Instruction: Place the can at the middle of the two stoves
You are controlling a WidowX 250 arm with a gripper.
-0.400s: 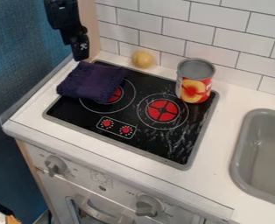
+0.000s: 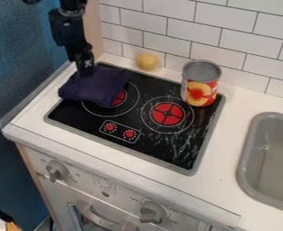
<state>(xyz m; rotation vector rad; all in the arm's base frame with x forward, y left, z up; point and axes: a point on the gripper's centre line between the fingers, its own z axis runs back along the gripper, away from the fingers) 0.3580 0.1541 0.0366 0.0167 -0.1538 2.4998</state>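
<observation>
White tiles [image 2: 174, 14] back the stovetop [image 2: 153, 146]. The can [image 2: 199, 85] stands upright at its rear right; whether its top is sealed, I can't tell. Reaching it seems the next step: the gripper [image 2: 85, 70] is at the cloth [image 2: 97, 86], and whether it grips I cannot tell.

From six o'clock, fairly near, the camera looks down at a slant across the rectangular black cooktop [image 2: 156, 146] toward the flat white-tiled wall [image 2: 168, 38] at one o'clock; its height is hard to judge.
</observation>
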